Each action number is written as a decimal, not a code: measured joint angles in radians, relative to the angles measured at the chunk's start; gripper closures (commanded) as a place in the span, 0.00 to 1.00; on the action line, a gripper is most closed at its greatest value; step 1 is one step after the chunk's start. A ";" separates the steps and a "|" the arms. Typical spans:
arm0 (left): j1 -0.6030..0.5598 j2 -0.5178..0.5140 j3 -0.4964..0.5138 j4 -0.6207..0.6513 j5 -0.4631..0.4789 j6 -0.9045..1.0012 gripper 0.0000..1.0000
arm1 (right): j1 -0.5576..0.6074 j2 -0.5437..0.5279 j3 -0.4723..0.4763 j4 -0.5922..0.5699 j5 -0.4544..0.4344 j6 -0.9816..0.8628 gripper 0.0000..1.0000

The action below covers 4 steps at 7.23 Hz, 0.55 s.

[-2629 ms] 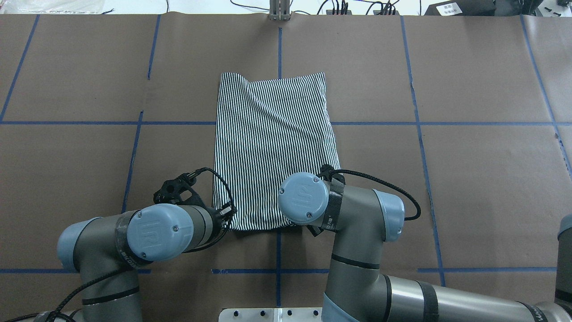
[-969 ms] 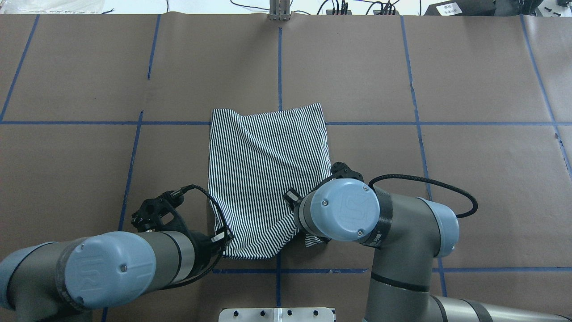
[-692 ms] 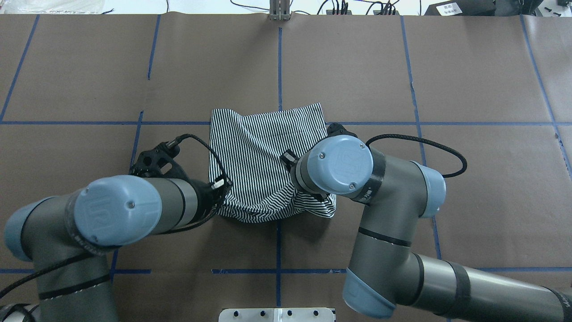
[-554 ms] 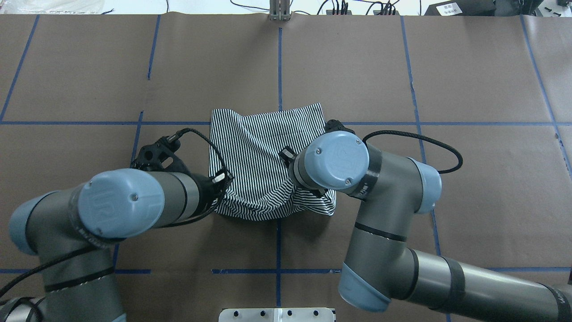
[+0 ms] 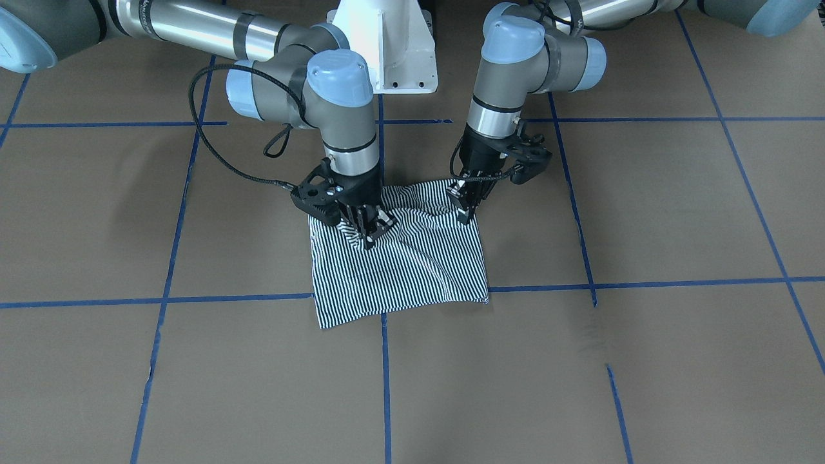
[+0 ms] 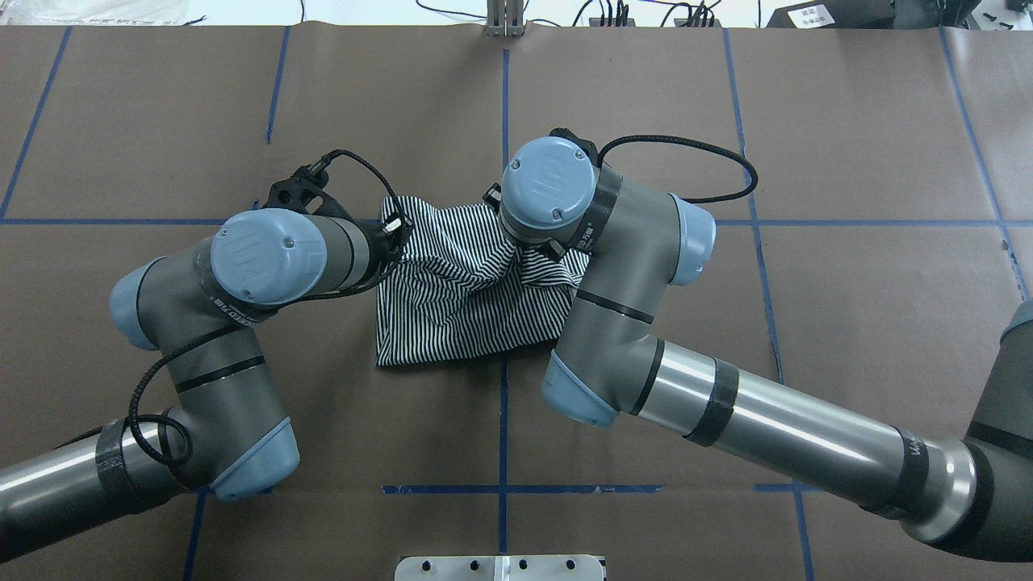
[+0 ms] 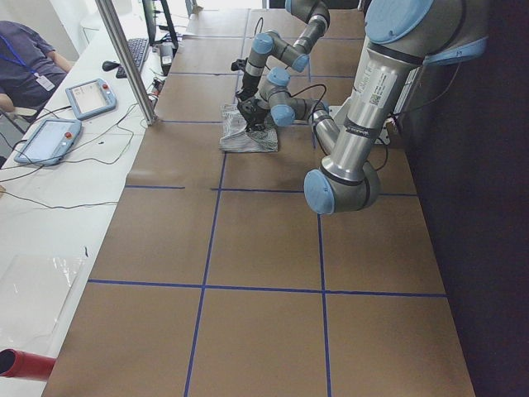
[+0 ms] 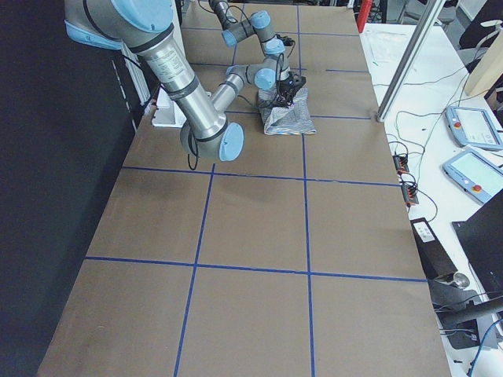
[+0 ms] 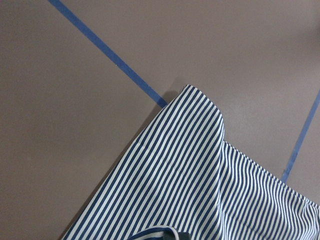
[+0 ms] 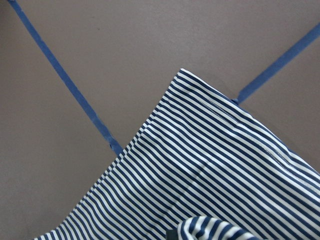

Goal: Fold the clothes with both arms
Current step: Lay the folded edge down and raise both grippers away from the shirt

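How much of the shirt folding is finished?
Done: the striped shirt is already a rectangle, with no sleeves or collar showing. In hand: the left gripper and right gripper each pinch a corner of one end, lifted over the rest. Left: lay that end flat on top and let go.

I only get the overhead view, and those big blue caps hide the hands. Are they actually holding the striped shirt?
Observer: Yes. The front-facing view shows the left hand pinching a raised edge of the shirt.
Operator: And the other hand?
Observer: There the right hand is shut on a bunched fold too.
Operator: Is the far hem tidy?
Observer: From the front it lies flat on the table, both corners showing.
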 measured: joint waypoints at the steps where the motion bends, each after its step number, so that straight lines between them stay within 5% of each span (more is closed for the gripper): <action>1: -0.014 -0.006 0.008 -0.006 -0.001 0.000 1.00 | 0.011 0.023 -0.042 0.025 0.000 -0.019 1.00; 3: -0.029 -0.017 0.048 -0.037 0.000 -0.007 1.00 | 0.025 0.039 -0.133 0.130 -0.001 -0.043 1.00; 4: -0.036 -0.027 0.090 -0.070 0.001 -0.011 0.07 | 0.031 0.042 -0.158 0.152 -0.001 -0.057 0.90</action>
